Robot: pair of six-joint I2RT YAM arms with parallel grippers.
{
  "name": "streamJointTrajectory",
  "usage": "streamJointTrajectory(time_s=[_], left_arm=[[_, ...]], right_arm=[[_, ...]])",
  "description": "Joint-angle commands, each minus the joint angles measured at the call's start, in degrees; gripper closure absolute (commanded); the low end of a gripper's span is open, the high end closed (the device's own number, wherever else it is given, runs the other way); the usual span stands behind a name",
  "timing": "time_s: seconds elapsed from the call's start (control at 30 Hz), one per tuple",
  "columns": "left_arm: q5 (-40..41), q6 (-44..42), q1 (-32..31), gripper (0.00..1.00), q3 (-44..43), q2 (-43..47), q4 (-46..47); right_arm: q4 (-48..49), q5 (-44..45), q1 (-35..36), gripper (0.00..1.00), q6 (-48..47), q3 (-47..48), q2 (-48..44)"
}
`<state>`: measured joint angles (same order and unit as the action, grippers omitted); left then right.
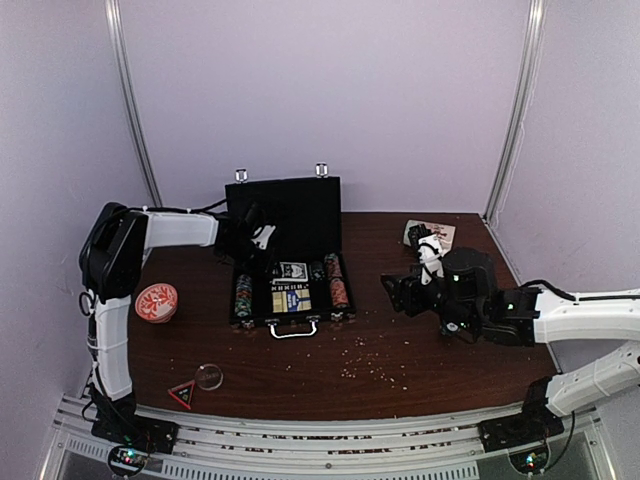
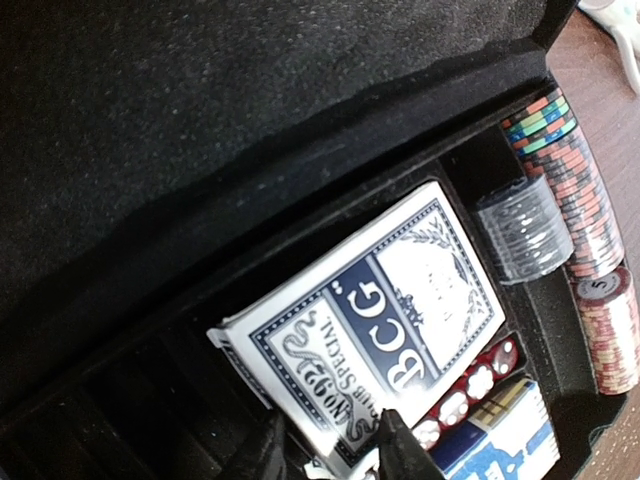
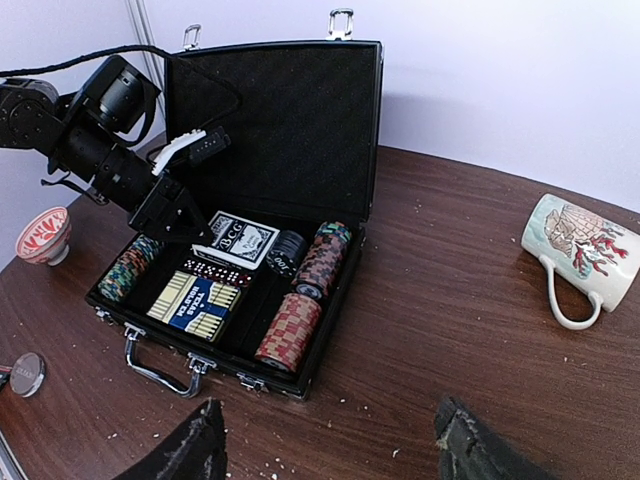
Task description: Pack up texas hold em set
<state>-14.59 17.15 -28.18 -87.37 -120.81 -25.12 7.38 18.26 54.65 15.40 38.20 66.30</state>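
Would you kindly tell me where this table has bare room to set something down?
Bare wood lies between the case and the mug, and between the case handle and the near edge of the table, crumbs only. Crowded: inside the case, where the left hand grips the card deck.

The left arm (image 1: 120, 260) rises from its base, bends at the shoulder and reaches out to its right, with the wrist pitched downward. The left gripper (image 2: 335, 452) pinches the near edge of the BCG card deck (image 2: 370, 320) between its dark fingers. The right arm (image 1: 570, 315) stretches low toward the left. The right gripper (image 3: 328, 450) has its jaws spread wide.
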Motion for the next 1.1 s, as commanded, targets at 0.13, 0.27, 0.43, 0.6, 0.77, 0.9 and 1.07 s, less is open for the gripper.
streamJointTrajectory(time_s=[0.13, 0.27, 0.43, 0.6, 0.77, 0.9, 1.07], left_arm=[[6.06, -1.22, -2.15, 0.57, -2.02, 0.81, 0.51], [7.45, -1.03, -2.19, 0.54, -1.30, 3.86, 0.51], [5.27, 0.30, -2.32, 0.55, -0.46, 4.17, 0.52], [6.22, 0.95, -2.56, 0.60, -0.31, 2.17, 0.51], [6.50, 0.96, -2.49, 0.67, -1.04, -0.65, 0.52], [6.75, 0.61, -2.68, 0.74, -0.52, -2.54, 0.52], [7.48, 0.54, -2.69, 0.77, 1.02, -3.43, 0.43]], right_arm=[[1.57, 1.31, -0.42, 0.28, -0.11, -1.07, 0.05], [1.68, 1.09, -0.38, 0.28, -0.02, -1.02, 0.31], [1.75, 1.01, -0.35, 0.28, -0.02, -0.99, 0.41], [1.67, 0.73, -0.42, 0.28, 0.07, -1.02, 0.49], [1.68, 0.73, -0.40, 0.28, 0.16, -0.93, 0.67], [1.59, 0.68, -0.42, 0.28, 0.16, -0.82, 0.93], [1.45, 0.67, -0.49, 0.28, 0.21, -0.73, 1.00]])
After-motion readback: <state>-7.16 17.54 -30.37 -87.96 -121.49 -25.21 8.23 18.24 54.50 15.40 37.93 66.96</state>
